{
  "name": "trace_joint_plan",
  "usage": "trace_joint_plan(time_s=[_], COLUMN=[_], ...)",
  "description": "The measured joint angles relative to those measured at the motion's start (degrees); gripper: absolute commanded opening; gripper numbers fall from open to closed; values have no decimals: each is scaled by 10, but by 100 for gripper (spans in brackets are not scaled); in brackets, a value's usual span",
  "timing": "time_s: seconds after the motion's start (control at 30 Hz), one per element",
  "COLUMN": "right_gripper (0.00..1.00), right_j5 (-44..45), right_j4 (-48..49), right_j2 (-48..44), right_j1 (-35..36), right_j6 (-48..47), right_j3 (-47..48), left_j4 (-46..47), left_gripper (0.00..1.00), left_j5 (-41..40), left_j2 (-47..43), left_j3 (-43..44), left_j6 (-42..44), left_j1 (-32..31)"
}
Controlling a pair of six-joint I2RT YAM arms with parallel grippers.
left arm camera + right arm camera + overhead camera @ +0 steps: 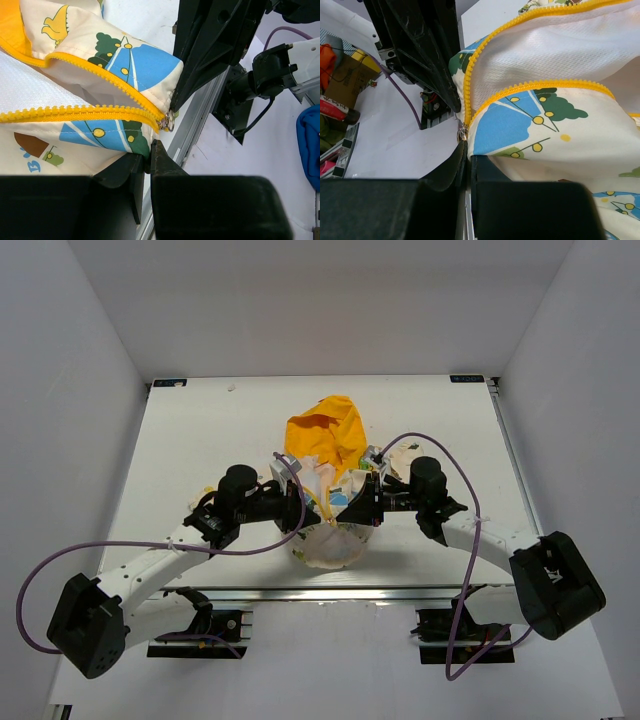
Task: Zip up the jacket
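White table (200,430) bears the jacket (325,435), its zipper (545,85) running toward 12 o'clock from the slider (463,132) at the right gripper's (468,157) closed tips, the left gripper (149,157) pinching the jacket alongside.

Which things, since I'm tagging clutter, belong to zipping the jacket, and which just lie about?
For the job: jacket, zipper pull, left gripper, right gripper.
Lying about: blue cloth, brown box.
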Motion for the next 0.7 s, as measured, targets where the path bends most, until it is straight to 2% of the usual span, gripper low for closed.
trace_joint_plan(time_s=[0.7], right_gripper=[0], right_j5=[-2], right_j4=[104], right_j2=[12], right_j1=[-2], right_j6=[61], right_j3=[-10], left_j4=[45], left_gripper=[0], left_j5=[21], left_j2=[0], left_j3=[-13], left_j6=[-37], left_j1=[2])
